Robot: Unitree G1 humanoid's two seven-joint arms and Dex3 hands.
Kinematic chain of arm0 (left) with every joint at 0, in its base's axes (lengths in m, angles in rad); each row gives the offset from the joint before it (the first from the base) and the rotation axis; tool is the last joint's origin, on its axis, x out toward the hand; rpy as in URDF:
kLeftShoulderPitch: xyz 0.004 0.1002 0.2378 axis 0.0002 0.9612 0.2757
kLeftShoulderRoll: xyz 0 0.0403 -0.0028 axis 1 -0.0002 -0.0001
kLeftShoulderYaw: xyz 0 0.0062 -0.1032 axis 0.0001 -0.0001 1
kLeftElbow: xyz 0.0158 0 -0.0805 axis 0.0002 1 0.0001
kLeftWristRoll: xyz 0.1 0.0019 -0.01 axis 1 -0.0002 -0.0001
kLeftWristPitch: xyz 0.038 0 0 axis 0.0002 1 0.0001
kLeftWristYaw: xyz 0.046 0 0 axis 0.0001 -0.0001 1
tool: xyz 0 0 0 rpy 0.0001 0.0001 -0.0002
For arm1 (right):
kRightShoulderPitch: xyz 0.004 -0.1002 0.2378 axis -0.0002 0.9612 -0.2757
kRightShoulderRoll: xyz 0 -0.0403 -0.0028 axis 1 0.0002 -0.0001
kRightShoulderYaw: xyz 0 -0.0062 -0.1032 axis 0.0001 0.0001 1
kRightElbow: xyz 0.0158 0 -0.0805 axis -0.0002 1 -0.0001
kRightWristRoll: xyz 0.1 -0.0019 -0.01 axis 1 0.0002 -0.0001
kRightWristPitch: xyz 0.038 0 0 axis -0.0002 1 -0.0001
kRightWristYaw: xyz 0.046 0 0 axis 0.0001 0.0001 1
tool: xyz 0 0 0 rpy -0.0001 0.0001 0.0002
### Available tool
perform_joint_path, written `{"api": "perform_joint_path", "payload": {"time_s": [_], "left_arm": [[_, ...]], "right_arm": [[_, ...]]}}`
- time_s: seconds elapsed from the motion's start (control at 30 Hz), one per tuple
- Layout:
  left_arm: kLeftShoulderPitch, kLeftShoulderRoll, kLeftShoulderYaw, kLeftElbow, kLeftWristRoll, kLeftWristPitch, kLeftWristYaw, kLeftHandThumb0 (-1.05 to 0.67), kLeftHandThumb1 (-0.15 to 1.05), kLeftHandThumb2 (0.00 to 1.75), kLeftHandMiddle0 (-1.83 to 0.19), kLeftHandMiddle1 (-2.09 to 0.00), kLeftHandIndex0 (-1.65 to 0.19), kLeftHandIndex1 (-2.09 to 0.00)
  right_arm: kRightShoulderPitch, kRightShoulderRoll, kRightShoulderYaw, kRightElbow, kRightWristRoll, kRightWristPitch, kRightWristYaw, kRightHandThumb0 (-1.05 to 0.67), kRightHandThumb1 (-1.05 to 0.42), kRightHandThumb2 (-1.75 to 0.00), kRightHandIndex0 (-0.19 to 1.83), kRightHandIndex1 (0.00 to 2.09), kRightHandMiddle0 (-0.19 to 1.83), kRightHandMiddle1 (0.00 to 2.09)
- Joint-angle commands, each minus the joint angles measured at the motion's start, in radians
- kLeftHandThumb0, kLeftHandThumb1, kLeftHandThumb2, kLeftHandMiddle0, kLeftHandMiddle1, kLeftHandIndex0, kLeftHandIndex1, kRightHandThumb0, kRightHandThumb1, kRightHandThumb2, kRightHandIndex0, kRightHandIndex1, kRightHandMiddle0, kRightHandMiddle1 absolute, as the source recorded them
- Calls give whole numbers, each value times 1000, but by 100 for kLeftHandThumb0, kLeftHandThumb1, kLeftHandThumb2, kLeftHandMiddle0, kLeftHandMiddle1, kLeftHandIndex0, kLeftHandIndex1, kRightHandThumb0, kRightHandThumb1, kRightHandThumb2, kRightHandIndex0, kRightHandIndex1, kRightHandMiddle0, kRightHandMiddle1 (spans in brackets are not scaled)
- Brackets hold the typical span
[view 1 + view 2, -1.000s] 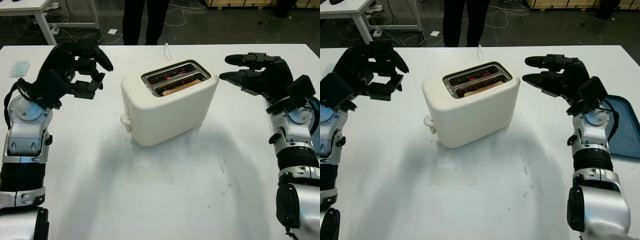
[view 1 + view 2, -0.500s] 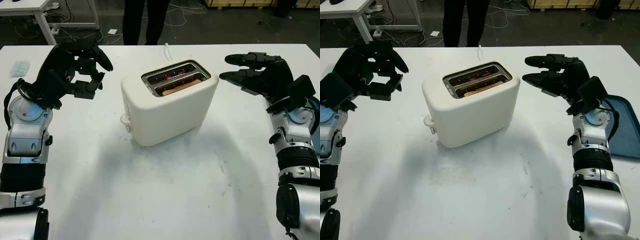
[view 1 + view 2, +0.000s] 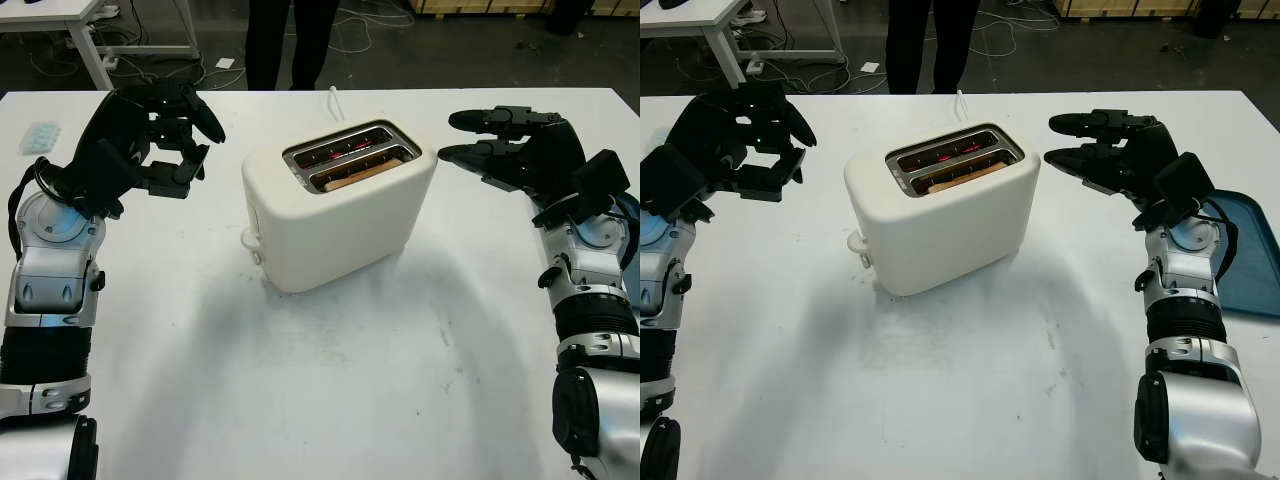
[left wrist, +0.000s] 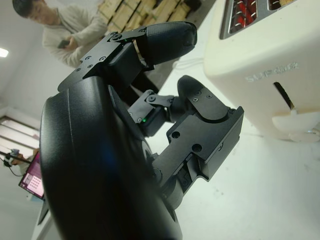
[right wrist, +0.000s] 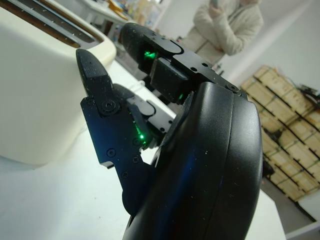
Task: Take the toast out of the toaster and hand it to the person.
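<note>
A cream toaster (image 3: 335, 210) stands in the middle of the white table (image 3: 330, 390). A brown slice of toast (image 3: 352, 176) sits low in its nearer slot, and the farther slot glows red. My left hand (image 3: 196, 148) hangs with its fingers curled above the table to the left of the toaster, a short gap away. My right hand (image 3: 455, 137) is open to the right of the toaster, level with its top, fingers pointing at it. Neither hand touches anything. A person in dark trousers (image 3: 290, 40) stands at the table's far edge, seen in a light sweater (image 5: 230, 25) from the right wrist.
The toaster's lever (image 3: 250, 240) sticks out on its left end, and a white cable (image 3: 335, 100) runs from behind it. A blue tray (image 3: 1252, 250) lies at the right edge. A small pale packet (image 3: 40, 137) lies far left. Another white table (image 3: 60, 15) stands behind.
</note>
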Motion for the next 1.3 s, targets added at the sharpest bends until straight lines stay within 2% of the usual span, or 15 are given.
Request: {"api": "perform_joint_path", "payload": {"time_s": [0.0,0.5,1.27], "left_arm": [[1,4,-1,4,-3,4,-4,0,45,127,-107,-141,-74,-130],[3,6,-1,20,3,-31,-8,0,45,127,-103,-138,-75,-128],[1,4,0,16,2,-14,0,-4,46,126,-103,-138,-76,-128]], "right_arm": [[-1,-4,0,-4,-1,9,-5,-35,-76,0,115,0,104,0],[6,-1,-4,-13,6,4,-4,-33,-77,0,116,0,105,0],[-2,-1,-3,-2,3,2,-7,-33,-77,0,115,0,105,1]]}}
